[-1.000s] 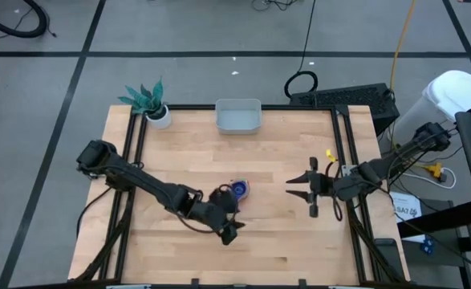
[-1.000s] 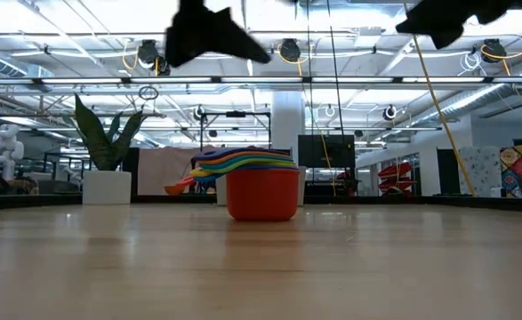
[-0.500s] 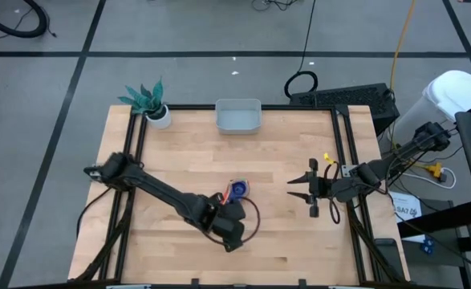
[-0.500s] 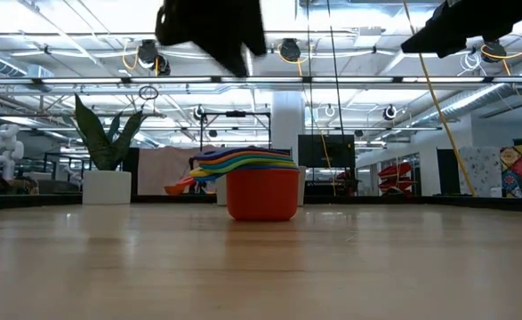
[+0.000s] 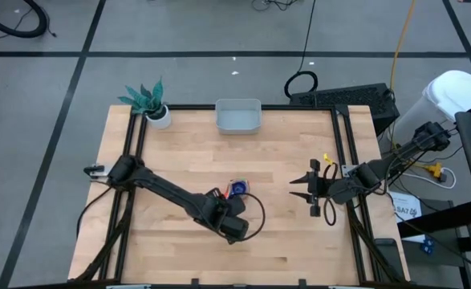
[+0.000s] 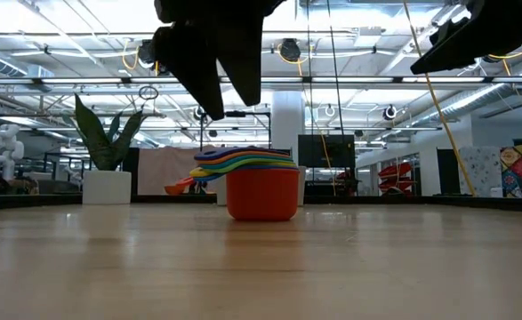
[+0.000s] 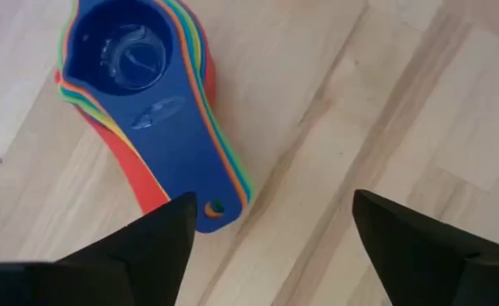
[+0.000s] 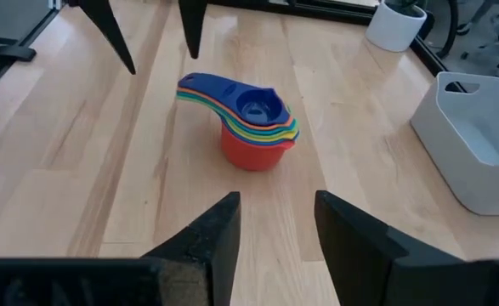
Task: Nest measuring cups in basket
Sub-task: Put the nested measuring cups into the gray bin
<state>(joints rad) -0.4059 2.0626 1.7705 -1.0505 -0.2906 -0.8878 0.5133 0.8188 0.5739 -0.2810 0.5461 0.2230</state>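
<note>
The measuring cups (image 5: 238, 189) stand nested in one stack on the table's middle, red at the bottom and dark blue on top (image 7: 121, 51). The red cup's base rests on the wood (image 6: 262, 197). Their fanned handles (image 7: 181, 153) point toward my left gripper (image 7: 270, 204). That gripper hangs open above the table just past the handles' ends, pointing steeply down (image 6: 223, 93), and touches nothing. My right gripper (image 5: 293, 191) waits open near the right edge, aimed at the stack (image 8: 276, 212). The pale basket (image 5: 237, 117) stands at the far edge.
A white pot with a teal plant (image 5: 152, 106) stands at the far left corner. Black rails (image 5: 343, 160) run along the table's left and right sides. Bare wood lies between the cups and the basket (image 8: 479, 144).
My left gripper has tipped from a slant to pointing steeply down. It has come down a little toward the table. The stack of cups has stayed where it was.
</note>
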